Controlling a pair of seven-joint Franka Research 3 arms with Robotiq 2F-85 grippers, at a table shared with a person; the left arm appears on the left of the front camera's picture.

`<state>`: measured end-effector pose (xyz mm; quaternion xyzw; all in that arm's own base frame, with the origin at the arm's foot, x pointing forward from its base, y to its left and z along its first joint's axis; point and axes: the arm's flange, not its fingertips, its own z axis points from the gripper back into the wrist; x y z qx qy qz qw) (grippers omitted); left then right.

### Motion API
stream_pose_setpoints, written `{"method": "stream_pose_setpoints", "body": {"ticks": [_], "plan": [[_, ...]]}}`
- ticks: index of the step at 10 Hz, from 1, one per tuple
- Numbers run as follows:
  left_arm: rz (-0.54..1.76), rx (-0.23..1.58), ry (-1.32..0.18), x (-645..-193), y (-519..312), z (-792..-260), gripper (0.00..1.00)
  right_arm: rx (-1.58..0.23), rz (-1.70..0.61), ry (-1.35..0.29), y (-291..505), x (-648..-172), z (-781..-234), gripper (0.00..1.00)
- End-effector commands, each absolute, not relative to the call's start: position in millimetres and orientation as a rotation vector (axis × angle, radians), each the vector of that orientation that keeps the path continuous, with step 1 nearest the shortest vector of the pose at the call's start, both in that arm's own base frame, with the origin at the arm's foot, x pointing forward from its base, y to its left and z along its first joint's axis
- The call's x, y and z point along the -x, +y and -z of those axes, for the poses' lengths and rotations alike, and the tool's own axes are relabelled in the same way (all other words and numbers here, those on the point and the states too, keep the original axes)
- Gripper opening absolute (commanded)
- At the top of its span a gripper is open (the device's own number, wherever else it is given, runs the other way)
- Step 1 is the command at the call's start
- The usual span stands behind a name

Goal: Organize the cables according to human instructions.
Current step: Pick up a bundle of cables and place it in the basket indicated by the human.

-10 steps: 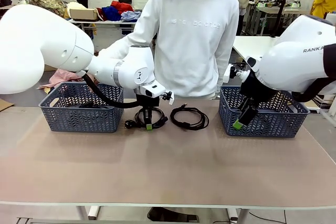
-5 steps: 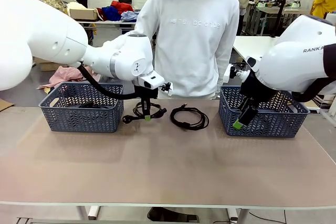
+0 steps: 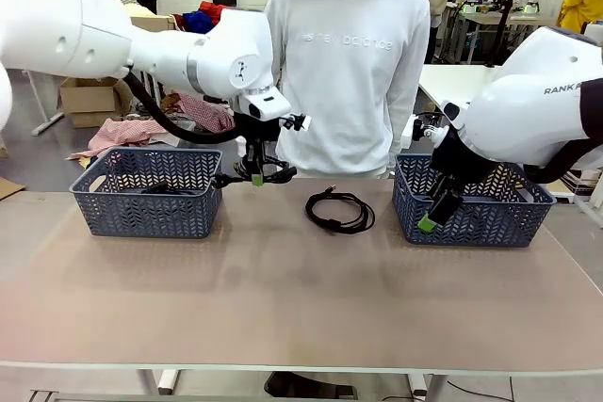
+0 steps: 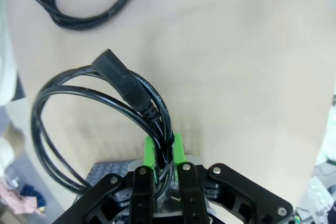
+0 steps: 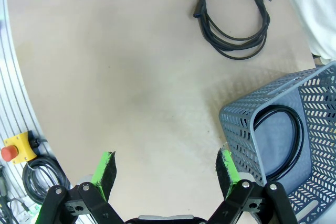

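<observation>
My left gripper point(image 3: 255, 177) is shut on a black coiled cable point(image 3: 281, 172) and holds it in the air just right of the left basket point(image 3: 113, 216). In the left wrist view the green pads point(image 4: 151, 151) pinch the coil's strands, and the cable point(image 4: 63, 90) with its plug end hangs over the table. A second cable point(image 3: 339, 211) lies coiled on the table in front of the person; it shows too as the cable point(image 5: 233, 19) in the right wrist view. My right gripper point(image 3: 435, 214) hangs open beside the right basket point(image 3: 480, 223), with nothing between its fingers.
The left basket holds a dark cable point(image 3: 165, 189). A coiled cable point(image 5: 278, 140) lies inside the right basket point(image 5: 239, 129). The person point(image 3: 349, 63) stands at the far edge, hands out of sight. A yellow box with a red button point(image 5: 18, 145) sits off the table.
My left gripper has lifted the cable off the table and carried it up and to the left, toward the left basket. The right arm has not moved.
</observation>
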<state>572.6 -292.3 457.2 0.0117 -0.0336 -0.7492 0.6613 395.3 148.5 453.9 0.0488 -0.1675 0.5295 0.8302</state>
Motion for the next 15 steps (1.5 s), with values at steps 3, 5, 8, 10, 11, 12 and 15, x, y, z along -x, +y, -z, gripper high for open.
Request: {"method": "stream_pose_setpoints", "body": {"ticks": [3, 5, 8, 10, 11, 12, 15], "plan": [[1.715, -0.057, -0.125, -566, -263, -504, 0.00, -0.100, -1.116, -0.361, 149, -395, -455, 1.00], [1.756, -0.083, -0.109, -563, -247, -515, 0.00, -0.100, -1.116, -0.361, 149, -395, -455, 1.00], [1.811, -0.055, -0.119, -556, -201, -522, 0.00, -0.100, -1.116, -0.361, 149, -395, -455, 1.00], [1.812, -0.041, -0.133, -552, -164, -515, 0.00, -0.100, -1.116, -0.361, 149, -395, -455, 1.00], [1.791, -0.049, -0.145, -550, -147, -511, 0.00, -0.100, -1.116, -0.361, 149, -395, -455, 1.00], [1.762, -0.066, -0.152, -548, -129, -506, 0.00, -0.100, -1.116, -0.361, 149, -395, -455, 1.00], [1.727, -0.078, -0.182, -548, -89, -491, 0.00, -0.100, -1.116, -0.361, 149, -395, -455, 1.00]]}}
